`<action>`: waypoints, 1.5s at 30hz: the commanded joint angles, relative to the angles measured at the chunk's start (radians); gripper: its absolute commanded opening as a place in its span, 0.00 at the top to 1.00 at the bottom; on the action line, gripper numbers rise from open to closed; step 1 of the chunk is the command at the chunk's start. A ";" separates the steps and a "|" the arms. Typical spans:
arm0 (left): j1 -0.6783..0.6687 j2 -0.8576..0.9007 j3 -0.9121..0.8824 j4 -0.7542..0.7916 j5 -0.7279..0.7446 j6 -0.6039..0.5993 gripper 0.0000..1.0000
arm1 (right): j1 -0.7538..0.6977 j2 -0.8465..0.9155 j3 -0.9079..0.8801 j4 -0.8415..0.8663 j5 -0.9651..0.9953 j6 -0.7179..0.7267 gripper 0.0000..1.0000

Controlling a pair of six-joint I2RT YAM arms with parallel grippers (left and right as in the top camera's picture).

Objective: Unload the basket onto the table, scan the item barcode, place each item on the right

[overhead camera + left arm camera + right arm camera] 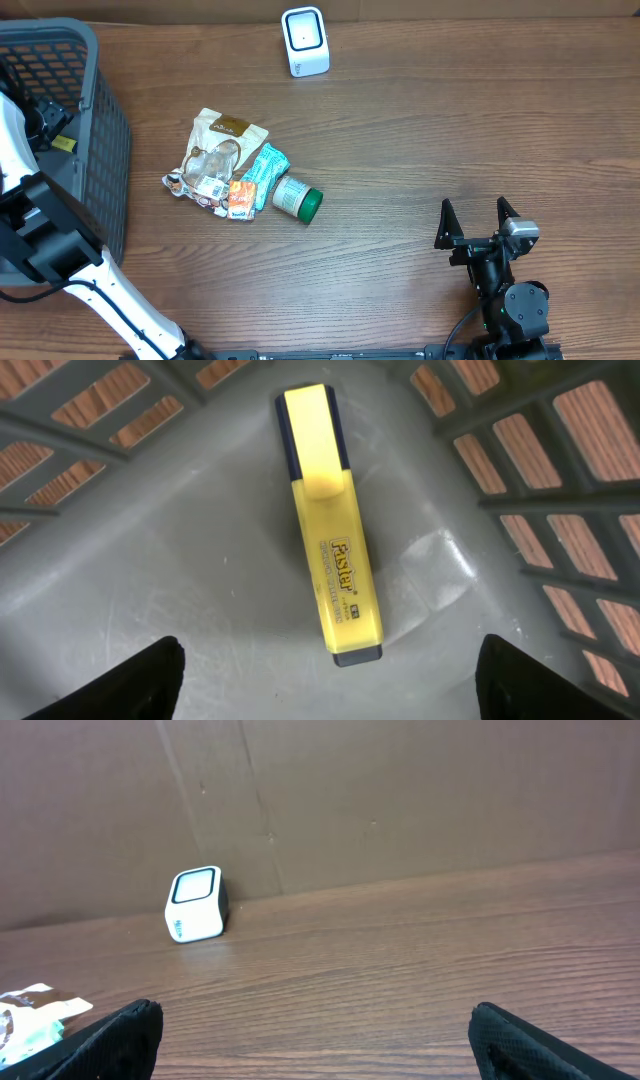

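With our left gripper [330,688] wide open above the yellow highlighter [333,530] lying flat on the basket [130,580] floor, we fear a slipping grip on its smooth body before the far scanner [305,42]; our right gripper [475,208] is wide open too.

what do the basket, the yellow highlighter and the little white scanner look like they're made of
The basket looks like grey moulded plastic: dull sheen, lattice walls with open slots. The yellow highlighter looks like smooth glossy plastic, with a printed logo and dark end trim. The white scanner is probably hard plastic, a rounded shell around a dark-rimmed window, though it is too small to be sure.
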 commanded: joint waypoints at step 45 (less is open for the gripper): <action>-0.111 -0.573 -0.695 0.376 -0.197 -0.040 0.27 | 0.000 -0.002 -0.010 0.006 0.014 0.005 0.00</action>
